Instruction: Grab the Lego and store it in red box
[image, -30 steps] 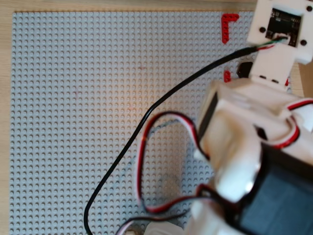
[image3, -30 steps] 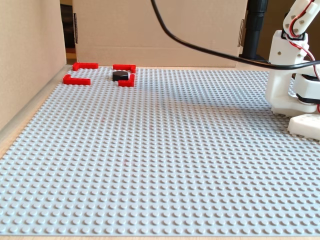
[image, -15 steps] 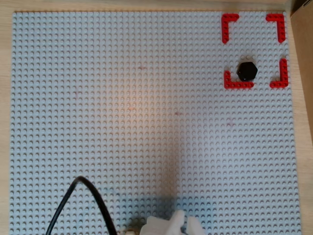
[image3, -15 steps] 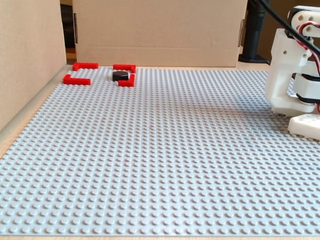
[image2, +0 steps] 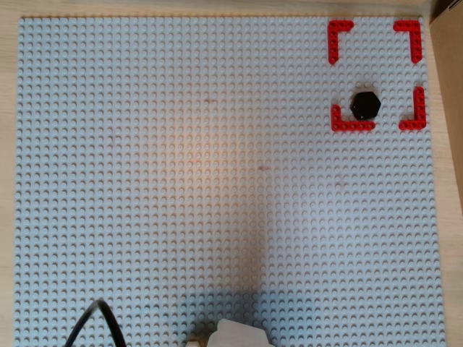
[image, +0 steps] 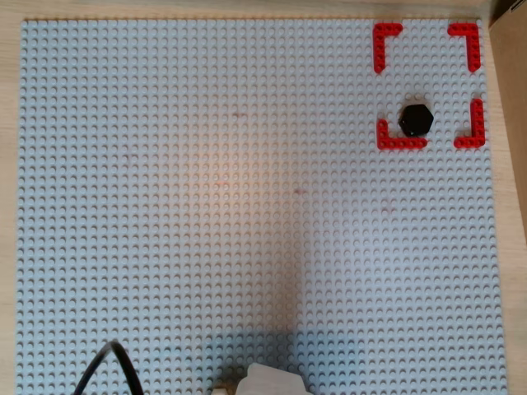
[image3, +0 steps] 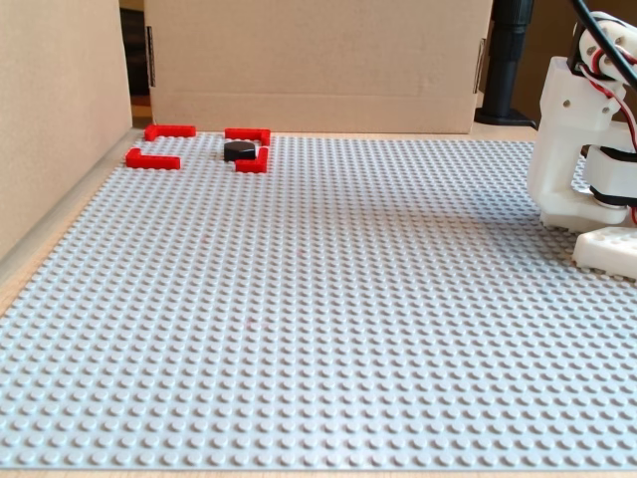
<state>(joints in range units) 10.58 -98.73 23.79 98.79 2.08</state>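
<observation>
The Lego [image: 416,119] [image2: 365,105] is a small black hexagonal piece lying flat on the grey baseplate. In both overhead views it sits inside the red box [image: 401,144] [image2: 352,126], close to that outline's lower left corner piece. In the fixed view the Lego [image3: 239,150] lies at the far left, beside the right-hand corner pieces of the red box [image3: 152,159]. No gripper shows in any view. The white arm stands at the right edge of the fixed view.
The grey studded baseplate [image3: 328,299] covers the table. Cardboard walls stand behind it [image3: 318,60] and along its left side [image3: 50,110] in the fixed view. A black cable [image: 107,366] and the top of the white arm base [image: 276,380] show at the bottom of the overhead views.
The black cable that hung across the top of the fixed view has swung to its top right corner. The arm's upper part at the right has shifted. The Lego has stayed put.
</observation>
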